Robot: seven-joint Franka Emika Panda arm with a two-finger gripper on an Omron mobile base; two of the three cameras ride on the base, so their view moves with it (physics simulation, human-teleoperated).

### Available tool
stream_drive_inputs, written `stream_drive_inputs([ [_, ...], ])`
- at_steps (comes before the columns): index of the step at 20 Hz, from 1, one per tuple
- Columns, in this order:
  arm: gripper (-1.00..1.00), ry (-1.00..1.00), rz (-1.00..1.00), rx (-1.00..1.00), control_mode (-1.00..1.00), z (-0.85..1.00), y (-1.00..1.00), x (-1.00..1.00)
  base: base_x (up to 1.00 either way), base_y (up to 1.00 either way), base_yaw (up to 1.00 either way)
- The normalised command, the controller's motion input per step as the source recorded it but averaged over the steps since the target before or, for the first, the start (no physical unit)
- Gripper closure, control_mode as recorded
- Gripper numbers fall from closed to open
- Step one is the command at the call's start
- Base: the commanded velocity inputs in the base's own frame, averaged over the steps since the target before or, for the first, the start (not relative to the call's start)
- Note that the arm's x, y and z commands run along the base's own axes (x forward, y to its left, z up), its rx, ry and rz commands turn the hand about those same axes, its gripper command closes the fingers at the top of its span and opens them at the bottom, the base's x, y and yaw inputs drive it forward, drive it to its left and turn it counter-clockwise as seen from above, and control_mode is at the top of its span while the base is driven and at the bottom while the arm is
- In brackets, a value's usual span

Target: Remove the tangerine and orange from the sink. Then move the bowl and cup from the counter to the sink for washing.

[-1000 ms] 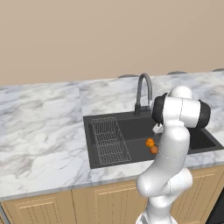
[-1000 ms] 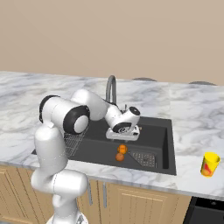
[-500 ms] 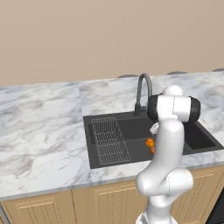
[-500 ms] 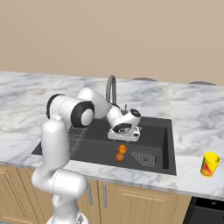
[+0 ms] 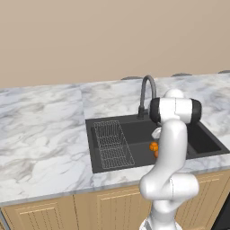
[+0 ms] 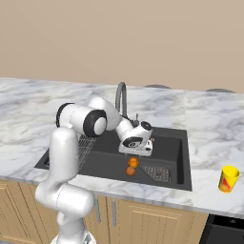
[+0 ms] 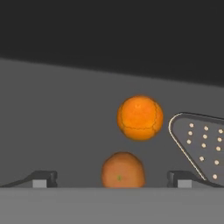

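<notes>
Nothing is done yet: both fruits, the orange [image 7: 140, 117] and tangerine [image 7: 123, 170], lie in the sink [image 6: 176, 143] under the gripper [image 7: 112, 178], jaws wide and empty, while the cup [image 6: 228, 178] waits on the counter [image 6: 209, 114].

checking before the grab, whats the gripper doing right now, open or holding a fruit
Gripper: open and empty, above the sink floor, with the nearer orange fruit below its fingertips but not gripped.
</notes>
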Motion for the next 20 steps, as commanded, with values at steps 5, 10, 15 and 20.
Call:
stream_drive_inputs([
  [5,-1.00,0.00,-0.06,-0.05,-1.00,-0.21,0.00,0.20,0.00,0.00,0.00],
  [10,-1.00,0.00,-0.04,-0.03,-1.00,-0.23,0.00,0.18,0.00,0.00,0.00],
  [15,-1.00,0.00,-0.01,-0.02,-1.00,-0.23,0.00,0.17,0.00,0.00,0.00],
  [20,-1.00,0.02,0.00,0.00,-1.00,-0.21,0.00,0.19,0.00,0.00,0.00],
])
